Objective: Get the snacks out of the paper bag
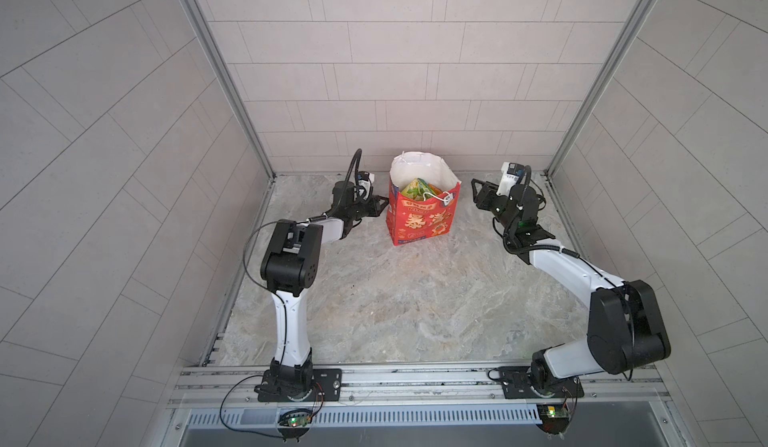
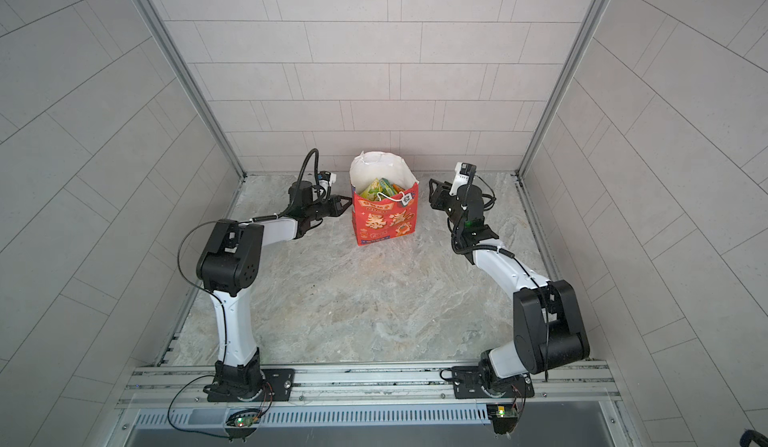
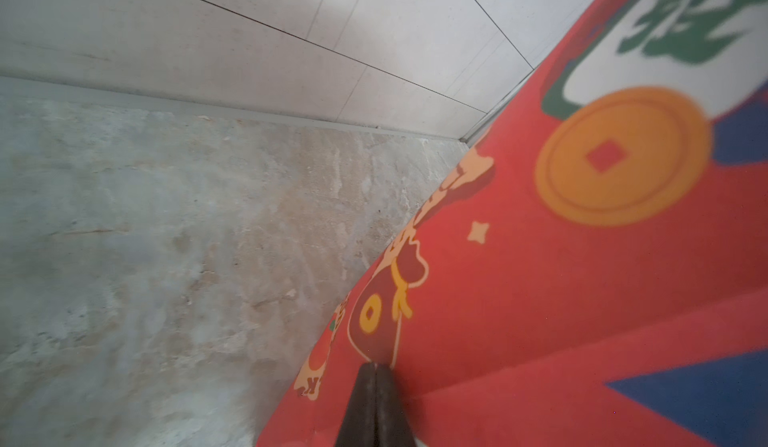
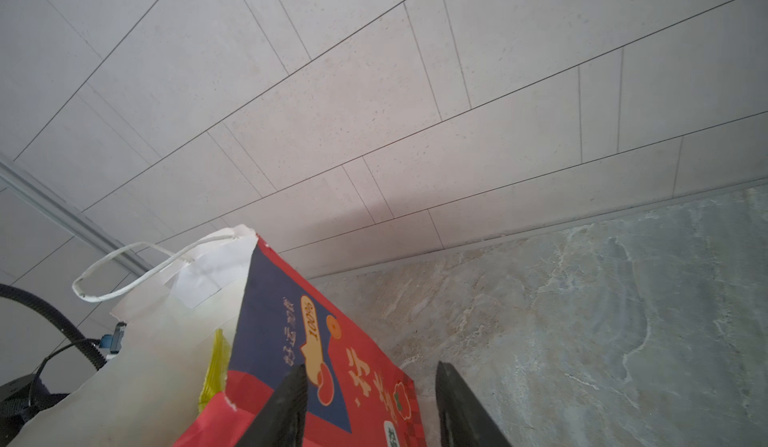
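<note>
Marbled tabletop (image 1: 395, 299) holds one paper bag (image 1: 419, 220), upright near the back wall (image 1: 415, 92), mouth open. Its snacks (image 1: 417, 188) sit heaped inside; I see yellow, green and orange but can't count them. Of my two grippers, the left gripper (image 3: 376, 368) is closed, tip against the bag's side, and the right gripper (image 4: 370, 376) stands parted just beside the opposite side.

A lab robot cell. Panel walls (image 1: 395, 50) and aluminium posts (image 1: 223, 71) box a tabletop (image 1: 395, 299); arms (image 1: 289, 324) bolt to a rail (image 1: 415, 378)
</note>
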Controlling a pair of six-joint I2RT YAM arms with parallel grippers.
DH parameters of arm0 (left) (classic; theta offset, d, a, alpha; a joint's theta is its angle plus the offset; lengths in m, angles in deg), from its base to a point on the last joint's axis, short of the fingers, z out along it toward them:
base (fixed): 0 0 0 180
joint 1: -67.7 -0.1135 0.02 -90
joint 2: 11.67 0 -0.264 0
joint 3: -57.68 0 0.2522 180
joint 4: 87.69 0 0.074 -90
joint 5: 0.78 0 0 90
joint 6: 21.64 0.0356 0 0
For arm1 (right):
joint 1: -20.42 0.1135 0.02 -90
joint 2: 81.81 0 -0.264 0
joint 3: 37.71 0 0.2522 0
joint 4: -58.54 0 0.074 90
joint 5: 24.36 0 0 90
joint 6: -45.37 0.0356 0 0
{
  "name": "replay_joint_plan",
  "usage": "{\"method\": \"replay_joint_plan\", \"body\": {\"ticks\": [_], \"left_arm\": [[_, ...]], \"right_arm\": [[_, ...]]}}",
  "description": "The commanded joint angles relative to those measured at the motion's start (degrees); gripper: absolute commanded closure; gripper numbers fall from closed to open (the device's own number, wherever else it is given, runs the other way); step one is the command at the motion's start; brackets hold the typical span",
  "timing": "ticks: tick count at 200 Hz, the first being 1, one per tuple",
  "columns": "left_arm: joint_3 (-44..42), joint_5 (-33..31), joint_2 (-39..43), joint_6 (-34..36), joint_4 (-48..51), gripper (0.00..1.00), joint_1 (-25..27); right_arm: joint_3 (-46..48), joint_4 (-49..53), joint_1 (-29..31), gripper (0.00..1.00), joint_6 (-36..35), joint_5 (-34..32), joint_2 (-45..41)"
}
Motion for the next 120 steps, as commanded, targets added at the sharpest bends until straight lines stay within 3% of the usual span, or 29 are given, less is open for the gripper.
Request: {"method": "replay_joint_plan", "body": {"ticks": [1,34,56,87,101,120], "left_arm": [[-0.54,-1.62,5.06,1.81,-0.37,1.0,-1.49],[-0.81,-4.75,10.58,6.42,6.49,1.0,-2.3],[-4.91,-8.19,14.9,3.59,2.57,1.0,-2.91],[-9.87,-10.52,18.56,-1.29,-3.94,1.0,-2.4],[-11.88,-12.34,18.77,-4.09,-6.78,1.0,-2.26],[-11.74,-13.1,18.26,-6.0,-5.14,1.0,-2.71]], "right_arm": [[-1.44,2.87,-0.11,0.49,-1.97,4.52,0.97],[-5.15,7.08,-3.83,0.49,-1.08,7.25,2.94],[-9.7,11.83,-6.85,0.5,-0.84,9.8,6.72],[-21.11,20.35,-7.62,0.58,-5.25,18.39,18.42],[-27.25,25.48,-7.52,0.73,-5.94,21.79,24.99],[-28.86,24.66,-6.87,0.73,-5.96,23.21,30.1]]}}
